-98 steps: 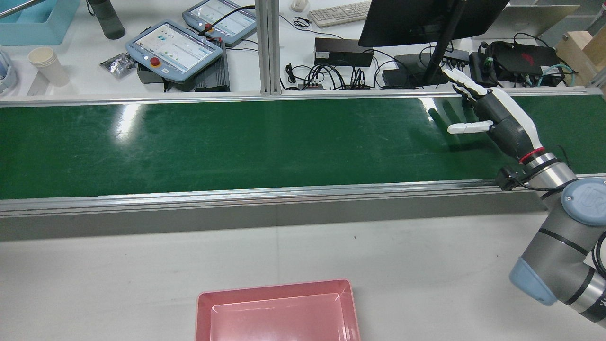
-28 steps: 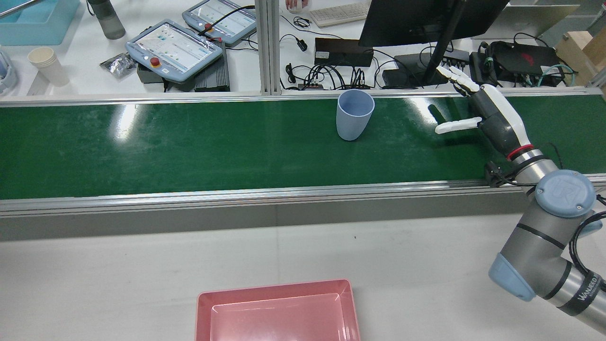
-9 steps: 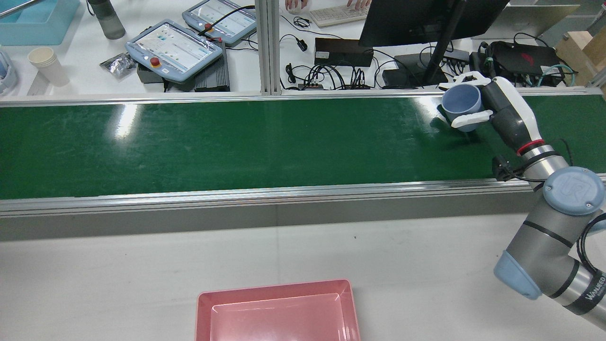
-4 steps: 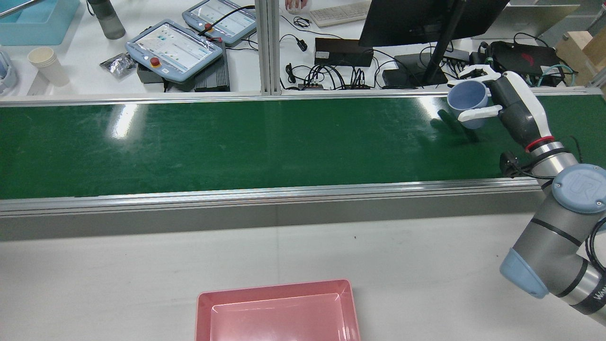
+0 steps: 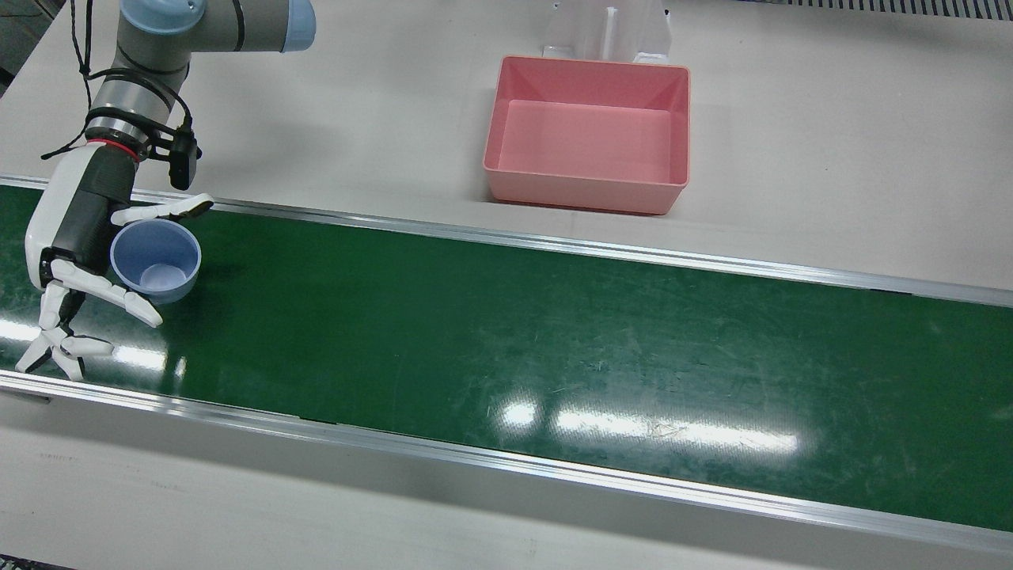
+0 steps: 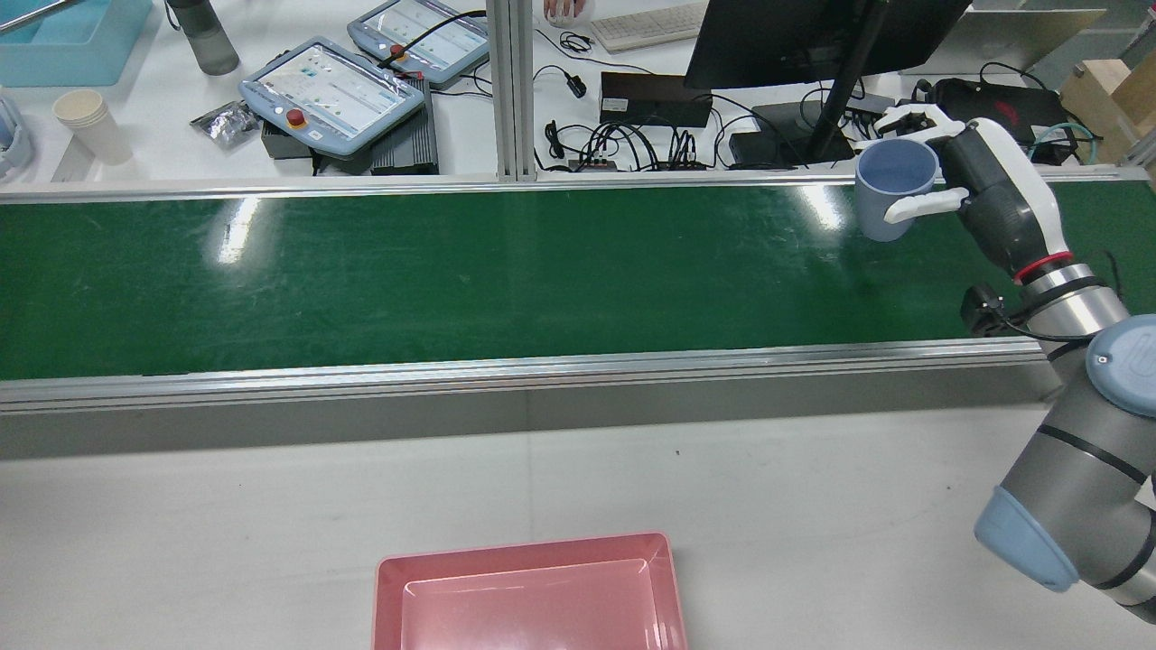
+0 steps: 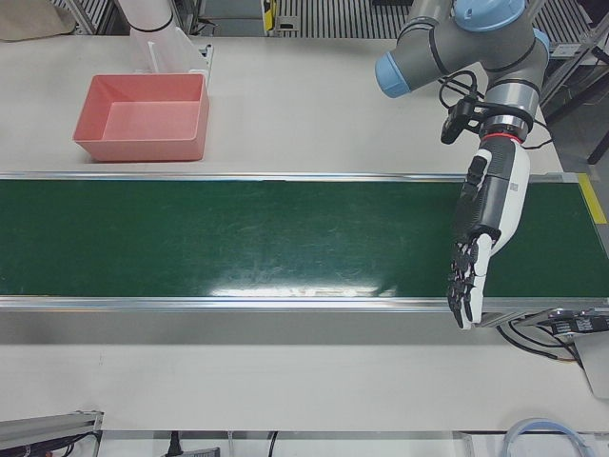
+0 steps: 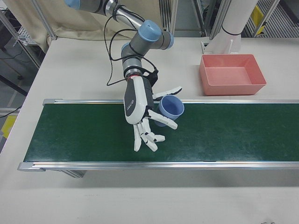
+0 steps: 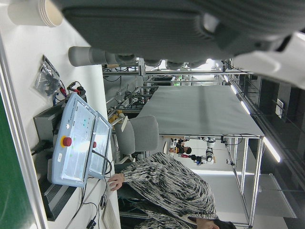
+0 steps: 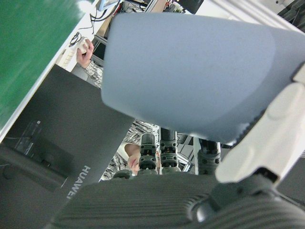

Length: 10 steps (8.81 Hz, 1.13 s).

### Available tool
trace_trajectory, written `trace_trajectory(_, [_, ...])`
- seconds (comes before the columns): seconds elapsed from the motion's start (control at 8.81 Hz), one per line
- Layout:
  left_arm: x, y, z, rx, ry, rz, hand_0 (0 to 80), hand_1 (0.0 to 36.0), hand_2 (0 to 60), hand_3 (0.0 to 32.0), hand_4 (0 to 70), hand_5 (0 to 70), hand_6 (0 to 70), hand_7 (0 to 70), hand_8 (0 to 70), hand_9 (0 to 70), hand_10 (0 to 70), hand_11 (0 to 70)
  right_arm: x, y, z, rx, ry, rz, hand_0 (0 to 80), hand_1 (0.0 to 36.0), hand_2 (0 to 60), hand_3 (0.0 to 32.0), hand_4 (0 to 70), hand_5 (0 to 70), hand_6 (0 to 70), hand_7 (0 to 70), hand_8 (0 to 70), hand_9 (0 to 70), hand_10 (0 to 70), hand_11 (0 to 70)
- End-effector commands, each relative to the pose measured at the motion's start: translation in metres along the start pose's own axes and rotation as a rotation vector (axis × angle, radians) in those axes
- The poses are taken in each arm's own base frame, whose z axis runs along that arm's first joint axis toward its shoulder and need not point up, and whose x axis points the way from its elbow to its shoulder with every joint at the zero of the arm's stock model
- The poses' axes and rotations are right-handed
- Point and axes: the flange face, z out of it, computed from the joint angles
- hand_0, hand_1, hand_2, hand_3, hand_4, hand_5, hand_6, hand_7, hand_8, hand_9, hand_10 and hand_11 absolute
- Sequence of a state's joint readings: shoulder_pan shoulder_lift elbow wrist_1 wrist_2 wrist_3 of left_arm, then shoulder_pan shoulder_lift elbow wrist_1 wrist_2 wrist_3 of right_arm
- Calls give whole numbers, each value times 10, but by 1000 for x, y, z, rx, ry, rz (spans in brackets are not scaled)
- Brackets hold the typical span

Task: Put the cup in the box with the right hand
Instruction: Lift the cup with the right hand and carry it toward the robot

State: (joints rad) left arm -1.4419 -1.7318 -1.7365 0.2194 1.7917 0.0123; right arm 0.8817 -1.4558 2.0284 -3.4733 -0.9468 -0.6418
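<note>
The right hand [image 6: 971, 185] has the blue cup [image 6: 896, 190] pinched sideways: thumb across the near wall, one finger [image 5: 119, 294] curled round the far wall, while the other fingers splay out past it and touch nothing. The cup hangs clear of the green belt [image 6: 452, 271], at the belt's end on the robot's right and well apart from the pink box [image 6: 533, 591], which sits on the grey table [image 6: 813, 506] on the robot's side of the belt.

That thin grip is what worries me. With so little of the hand on a smooth, tapered wall, I would guess the cup could slide down through the pinch or swivel about the contact line once the arm swings toward the box, and a quick sweep or a hard stop would be the likely cause. The carry also has to cross the belt's raised metal rail [image 6: 542, 370]; if the cup rides low its base might clip the rail and be knocked free. A release too high above the box could let it bounce out or land on its side.

The cup stands close to upright, mouth up, base down, long axis near vertical with perhaps a slight lean. It looks empty.

The left hand [image 7: 473, 262] hovers over the far end of the belt, fingers extended and holding nothing.
</note>
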Motion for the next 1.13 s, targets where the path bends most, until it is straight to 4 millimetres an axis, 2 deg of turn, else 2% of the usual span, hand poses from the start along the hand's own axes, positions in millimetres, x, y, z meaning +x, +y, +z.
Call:
trace_trajectory(0.0, [0,0,0,0,0,0,0,0,0,0,0,0,0,0,0,0,0,0,-46,100,-36,-143,-12,5,407,14,0,0,587,0,102,495,90,207,0,0])
trace_trajectory(0.11, [0,0,0,0,0,0,0,0,0,0,0,0,0,0,0,0,0,0,-48,134,-52,-202,-14,8,406,11,0,0,679,0,109,539,93,219,0,0])
trace_trajectory(0.23, [0,0,0,0,0,0,0,0,0,0,0,0,0,0,0,0,0,0,-40,164,-73,-215,-20,37,403,8,0,0,700,0,115,575,94,229,0,0])
trace_trajectory(0.34, [0,0,0,0,-1,0,0,0,0,0,0,0,0,0,0,0,0,0,-28,196,-93,-242,-7,38,399,5,0,0,700,0,111,552,92,223,0,0])
trace_trajectory(0.45, [0,0,0,1,0,0,0,0,0,0,0,0,0,0,0,0,0,0,-12,236,-104,-285,5,40,396,4,0,0,700,0,111,547,92,221,0,0])
trace_trajectory(0.57, [0,0,0,1,0,0,0,0,0,0,0,0,0,0,0,0,0,0,12,270,-126,-314,41,37,396,4,0,0,700,0,110,547,92,220,0,0])
trace_trajectory(0.68, [0,0,0,1,0,0,0,0,0,0,0,0,0,0,0,0,0,0,34,291,-150,-315,80,31,395,4,0,0,699,0,109,535,91,217,0,0])
trace_trajectory(0.79, [0,0,0,1,0,0,0,0,0,0,0,0,0,0,0,0,0,0,51,309,-171,-340,105,39,389,1,0,0,660,0,103,505,91,209,0,0])
trace_trajectory(1.02, [0,0,0,1,0,0,0,0,0,0,0,0,0,0,0,0,0,0,73,343,-201,-404,95,29,384,0,0,0,692,0,100,488,89,203,0,0])
